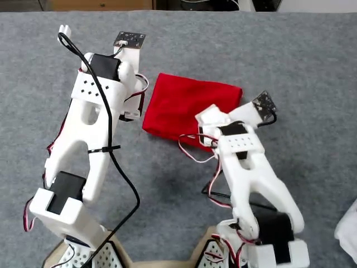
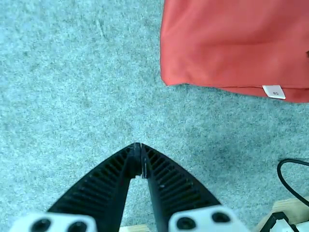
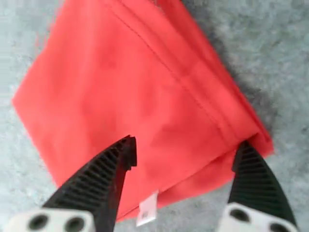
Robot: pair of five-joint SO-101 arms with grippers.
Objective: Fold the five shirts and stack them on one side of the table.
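Right now the red shirt point(image 1: 189, 109) lies folded into a neat block near the middle of the high view, a little above centre, on the grey table point(image 1: 295, 56). My right gripper point(image 3: 187, 147) hangs over the shirt's lower right edge. Its two fingers are spread wide and it holds nothing. I think I have it open like that so it can come down on both sides of the thick folded edge and pinch it.

My left gripper point(image 2: 138, 157) is closed tight, tips touching, with nothing between them. It sits over bare table just beside the shirt's left edge, apart from the cloth. I guess that spot keeps it out of the way.

A small white label point(image 2: 274, 91) pokes out from the shirt's edge. A white thing point(image 1: 348, 226) shows at the lower right edge of the high view. It may be another shirt, but I cannot tell.
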